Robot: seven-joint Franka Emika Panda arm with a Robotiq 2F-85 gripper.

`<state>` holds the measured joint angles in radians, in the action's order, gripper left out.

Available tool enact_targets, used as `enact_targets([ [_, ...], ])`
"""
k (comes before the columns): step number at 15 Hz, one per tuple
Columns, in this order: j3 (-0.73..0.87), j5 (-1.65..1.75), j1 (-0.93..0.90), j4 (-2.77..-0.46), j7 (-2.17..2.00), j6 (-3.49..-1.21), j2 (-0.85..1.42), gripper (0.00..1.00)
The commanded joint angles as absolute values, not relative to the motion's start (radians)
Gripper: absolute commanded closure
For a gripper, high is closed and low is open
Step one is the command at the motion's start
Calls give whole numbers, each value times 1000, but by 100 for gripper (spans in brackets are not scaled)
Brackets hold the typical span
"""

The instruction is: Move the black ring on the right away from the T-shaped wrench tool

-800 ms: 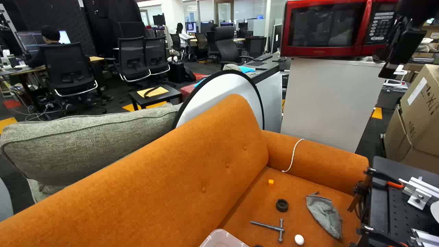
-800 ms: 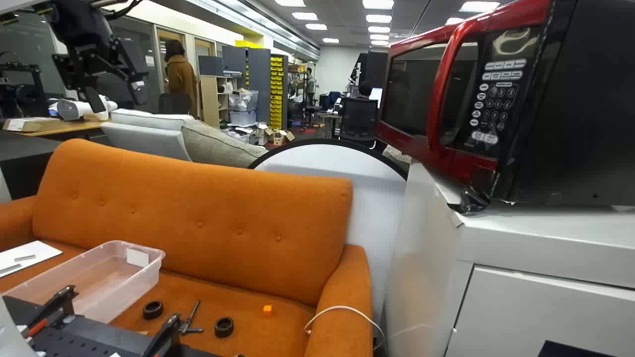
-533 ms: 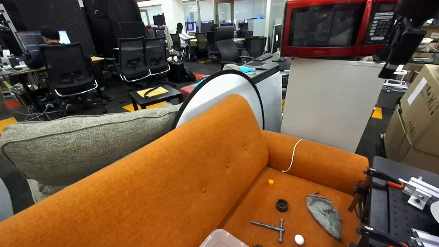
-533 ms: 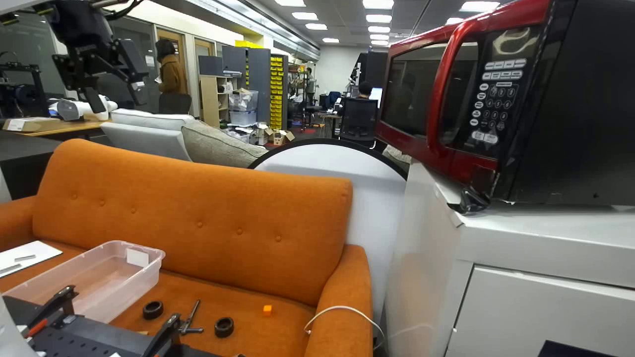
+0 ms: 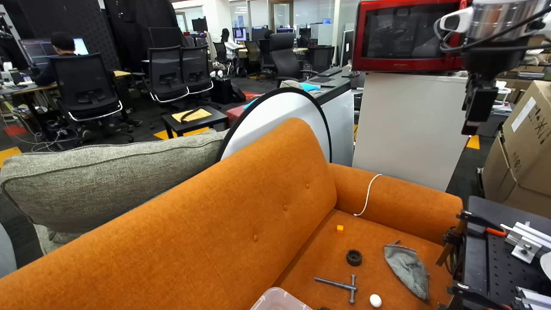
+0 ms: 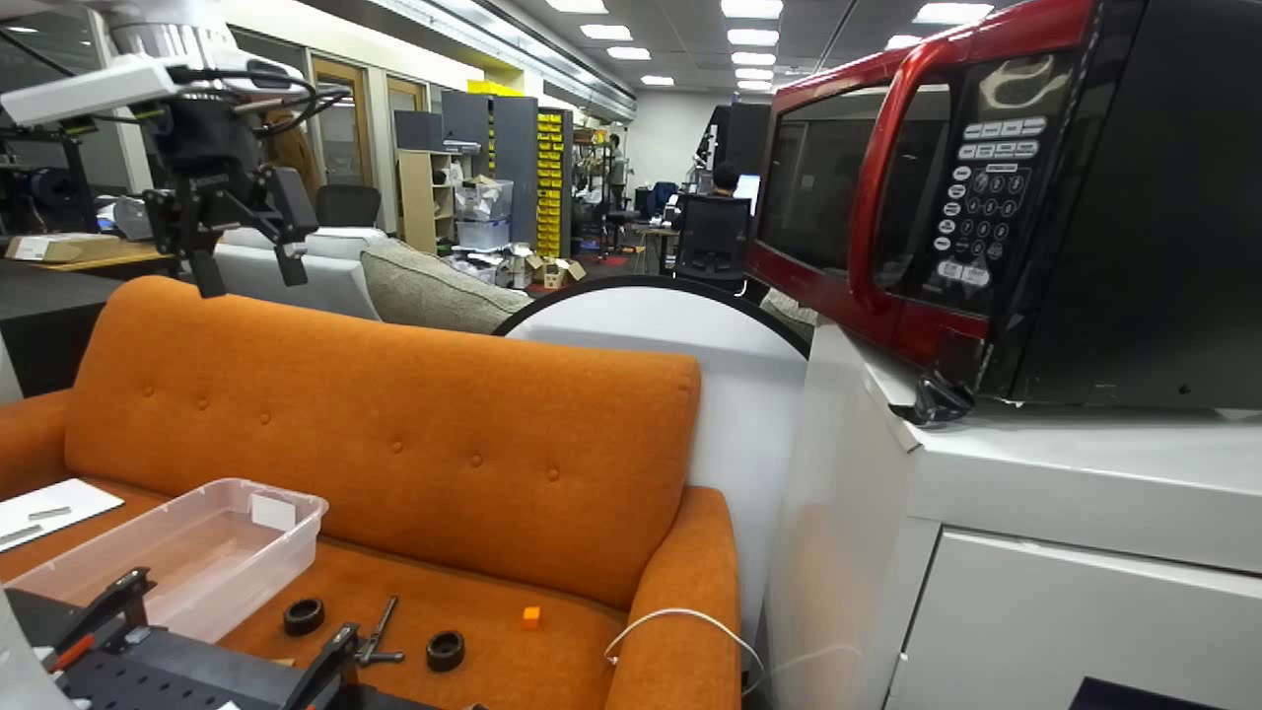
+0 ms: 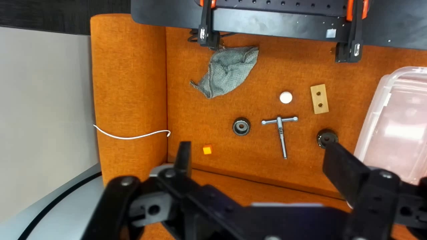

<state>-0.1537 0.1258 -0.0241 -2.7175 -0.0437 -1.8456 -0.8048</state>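
High over the orange couch (image 6: 444,394), the claw (image 6: 252,278) hangs with its two sides far apart, and it holds nothing. Down on the couch lies the T-shaped tool (image 7: 281,133). In an exterior view, the right-hand black ring (image 6: 444,659) sits near the tool, on the side toward the orange block (image 6: 532,618). On the tool's other side is a second ring (image 6: 300,623), near the clear bin (image 6: 266,572). Neither ring touches the tool. The wrist view swaps left and right, so I can't be fully sure which ring the job means, but I guess it's the one by the block.

So far, none of the job looks done to me. That ring is near the tool, and the claw is way up high, far from both. All the steps look left: come down, squeeze the ring, take it farther from the tool, and let go. The ring is small and the claw's gap is wide, so it should fit easily. A crooked trip down might bump the tool.
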Motion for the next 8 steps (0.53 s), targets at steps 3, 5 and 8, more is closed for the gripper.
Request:
enact_targets([
  [3,-139,139,-41,-2721,-69,-1890,-753,0],
  [5,-139,139,-41,-2721,-69,-1890,-760,0],
  [8,-139,139,-41,-2721,-69,-1890,-763,0],
])
